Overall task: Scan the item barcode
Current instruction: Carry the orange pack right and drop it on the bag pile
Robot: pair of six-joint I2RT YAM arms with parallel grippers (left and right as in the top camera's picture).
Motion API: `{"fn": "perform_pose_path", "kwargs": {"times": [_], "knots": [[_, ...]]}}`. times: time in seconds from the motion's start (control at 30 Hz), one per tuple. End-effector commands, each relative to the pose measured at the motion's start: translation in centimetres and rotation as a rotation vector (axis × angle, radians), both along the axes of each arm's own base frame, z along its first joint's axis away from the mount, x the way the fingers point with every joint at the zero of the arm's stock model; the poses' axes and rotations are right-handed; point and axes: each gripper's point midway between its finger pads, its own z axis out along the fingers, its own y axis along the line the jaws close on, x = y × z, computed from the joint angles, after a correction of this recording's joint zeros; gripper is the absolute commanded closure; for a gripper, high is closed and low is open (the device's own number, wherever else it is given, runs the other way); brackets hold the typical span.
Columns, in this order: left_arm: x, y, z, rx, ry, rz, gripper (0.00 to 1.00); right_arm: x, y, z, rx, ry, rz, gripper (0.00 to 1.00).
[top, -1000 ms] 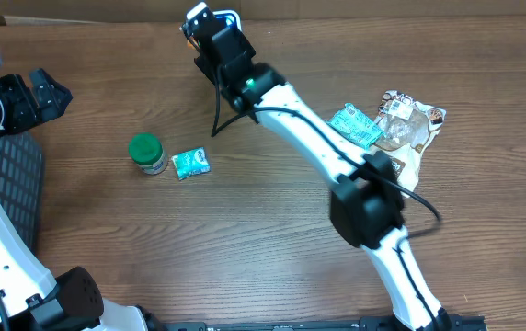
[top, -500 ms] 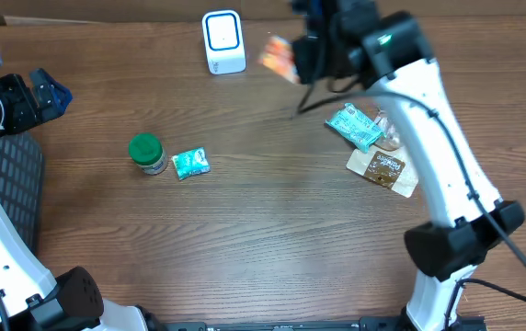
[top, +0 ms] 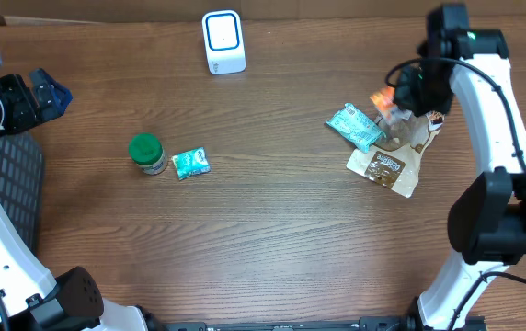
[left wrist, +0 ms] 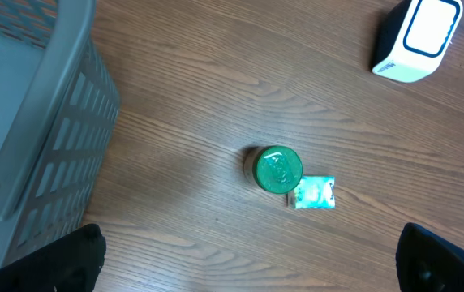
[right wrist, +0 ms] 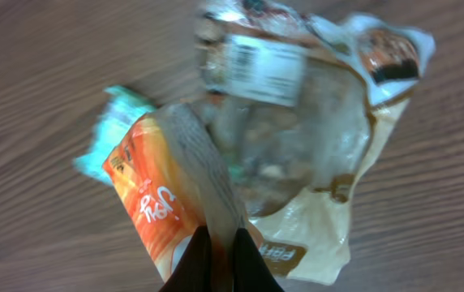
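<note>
The right gripper (right wrist: 216, 243) is pinched tight on one edge of the orange packet (right wrist: 163, 207). It holds the packet up over a see-through snack bag (right wrist: 297, 122) and a teal packet (right wrist: 118, 105), far from the white scanner (top: 223, 41). The left gripper (top: 50, 90) is wide open with nothing in it, near the gray basket (left wrist: 29, 122). I cannot tell what is in the basket.

Left arm stood at the far left, its claw (top: 51, 92) wide open and holding nothing. Right arm was extended along the right side, its claw (right wrist: 218, 247) pinched shut on an orange packet (right wrist: 147, 199).
</note>
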Motion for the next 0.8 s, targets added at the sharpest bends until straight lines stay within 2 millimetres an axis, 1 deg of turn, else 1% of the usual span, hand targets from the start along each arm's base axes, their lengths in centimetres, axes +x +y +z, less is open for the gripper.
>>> {"fn": "perform_pose_path", "kwargs": {"times": [0.0,0.1,0.17,0.23,0.3,0.33,0.4,0.43,0.5,0.6,0.7,0.77], "knots": [[0.2,0.1,-0.2,0.006,0.006,-0.012,0.01,-0.9,-0.7,-2.3,0.063,0.040,-0.057,0.96],[0.2,0.1,-0.2,0.006,0.006,-0.012,0.01,-1.2,-1.5,-3.9,0.070,0.042,-0.081,0.96],[0.2,0.1,-0.2,0.007,0.006,-0.012,0.01,-1.2,-1.7,-4.5,0.070,0.042,-0.084,0.96],[0.2,0.1,-0.2,0.007,0.006,-0.012,0.01,-1.4,-1.7,-4.6,0.070,0.047,-0.084,0.96],[0.2,0.1,-0.2,0.007,0.006,-0.012,0.00,-1.5,-1.7,-4.6,0.070,0.052,-0.084,0.78],[0.2,0.1,-0.2,0.006,0.006,-0.012,0.00,-1.6,-1.7,-4.7,0.071,0.055,-0.084,0.74],[0.2,0.1,-0.2,0.007,0.006,-0.012,0.01,-1.9,-1.6,-4.7,0.072,0.069,-0.084,0.70],[0.2,0.1,-0.2,0.006,0.006,-0.012,0.00,-2.1,-1.6,-4.6,0.073,0.075,-0.085,0.65],[0.2,0.1,-0.2,0.006,0.006,-0.012,0.00,-2.4,-1.5,-4.2,0.074,0.093,-0.085,0.59],[0.2,0.1,-0.2,0.006,0.006,-0.012,0.00,-2.8,-1.4,-2.9,0.081,0.110,-0.082,0.57],[0.2,0.1,-0.2,0.007,0.006,-0.012,0.01,-2.4,0.3,-0.5,0.157,0.098,-0.056,0.57],[0.2,0.1,-0.2,0.007,0.006,-0.012,0.01,-1.7,2.4,1.5,0.236,0.059,-0.001,0.59]]}}
